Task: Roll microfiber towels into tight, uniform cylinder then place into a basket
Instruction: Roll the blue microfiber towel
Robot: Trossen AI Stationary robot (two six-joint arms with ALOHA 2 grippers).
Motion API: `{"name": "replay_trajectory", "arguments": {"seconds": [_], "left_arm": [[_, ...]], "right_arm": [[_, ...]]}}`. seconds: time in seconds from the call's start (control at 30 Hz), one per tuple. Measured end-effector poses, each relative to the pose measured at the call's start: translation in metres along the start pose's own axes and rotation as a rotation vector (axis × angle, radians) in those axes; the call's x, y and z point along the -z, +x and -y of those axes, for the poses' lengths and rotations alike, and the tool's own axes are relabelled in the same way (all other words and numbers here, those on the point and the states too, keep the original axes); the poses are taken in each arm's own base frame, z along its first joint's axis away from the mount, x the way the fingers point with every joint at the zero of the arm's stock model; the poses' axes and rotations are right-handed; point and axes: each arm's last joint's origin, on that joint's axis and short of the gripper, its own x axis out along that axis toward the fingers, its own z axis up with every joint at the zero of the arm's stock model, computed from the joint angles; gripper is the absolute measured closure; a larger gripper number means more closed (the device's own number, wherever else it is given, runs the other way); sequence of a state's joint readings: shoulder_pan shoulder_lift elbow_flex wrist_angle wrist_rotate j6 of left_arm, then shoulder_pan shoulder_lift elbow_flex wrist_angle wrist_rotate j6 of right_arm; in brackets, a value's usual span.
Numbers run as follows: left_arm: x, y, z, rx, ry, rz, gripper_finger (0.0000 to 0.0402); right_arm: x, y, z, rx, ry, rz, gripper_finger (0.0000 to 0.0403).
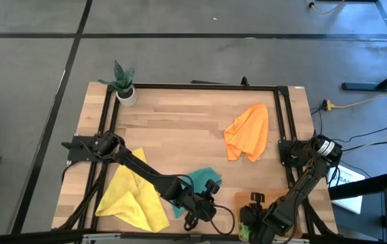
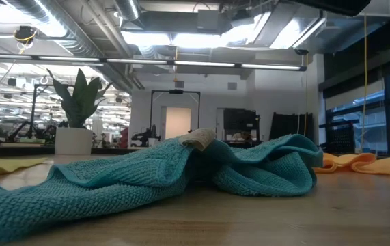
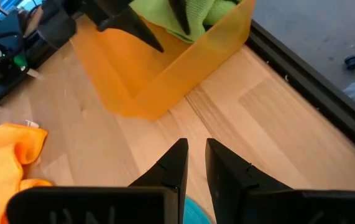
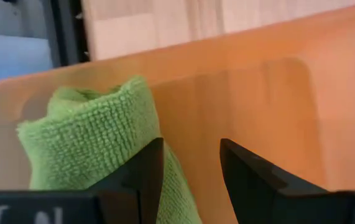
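Found the yellow towel (image 1: 129,196) crumpled in a loose, flat heap at the left front of the wooden table (image 1: 173,122), with a small potted plant (image 1: 124,81) well apart at the far left corner. Next to the right, saw the teal towel (image 1: 200,177) bunched into soft folds, its looped weave plain in the low view, with no clear long axis to roll along. Placed the left pincer (image 3: 196,146) just beside that teal heap, on its basket side, pointed away toward the basket (image 3: 165,81); noted its fingers (image 3: 176,163) narrowly apart and holding nothing. Judged the left arm the nearer one for the teal towel, which lay beside and behind its tips, not between them. Farther right and toward the back, saw the orange towel (image 1: 247,132) lying folded over itself, well apart from both arms. At the right front, found the shallow, see-through orange basket with the green towel (image 4: 90,143) rolled inside, fuzzy and thick, against one wall. Found the right pincer (image 4: 189,146) down in the basket, moderately wide, one finger (image 4: 149,168) touching the green roll, bare basket showing in the gap.
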State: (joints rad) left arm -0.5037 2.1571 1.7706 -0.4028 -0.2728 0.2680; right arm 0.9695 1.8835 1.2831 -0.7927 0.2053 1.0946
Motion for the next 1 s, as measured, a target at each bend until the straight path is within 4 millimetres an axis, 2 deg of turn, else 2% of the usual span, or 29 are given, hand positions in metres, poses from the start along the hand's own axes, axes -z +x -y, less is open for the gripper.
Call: {"name": "replay_trajectory", "arguments": {"seconds": [0.13, 0.27, 0.5, 0.67, 0.8, 1.0], "left_arm": [[0.002, 0.000, 0.000, -0.003, 0.005, -0.017, 0.0355], [0.004, -0.003, 0.001, -0.024, -0.011, -0.059, 0.0355], [0.007, -0.035, -0.001, -0.058, -0.105, -0.178, 0.0355], [0.018, -0.053, 0.016, -0.056, -0.203, -0.316, 0.0355], [0.027, -0.055, 0.034, -0.057, -0.249, -0.364, 0.0355], [0.044, -0.056, 0.064, -0.053, -0.298, -0.424, 0.0355]], "right_arm": [[-0.001, -0.003, 0.006, 0.076, 0.017, -0.005, 0.0244], [-0.009, -0.018, 0.007, 0.161, 0.004, 0.048, 0.0244], [-0.026, -0.050, 0.005, 0.276, -0.017, 0.206, 0.0244], [-0.044, -0.048, 0.015, 0.318, 0.023, 0.251, 0.0244], [-0.062, -0.043, 0.026, 0.337, 0.004, 0.242, 0.0244], [-0.098, -0.036, 0.031, 0.236, -0.057, 0.310, 0.0244]]}}
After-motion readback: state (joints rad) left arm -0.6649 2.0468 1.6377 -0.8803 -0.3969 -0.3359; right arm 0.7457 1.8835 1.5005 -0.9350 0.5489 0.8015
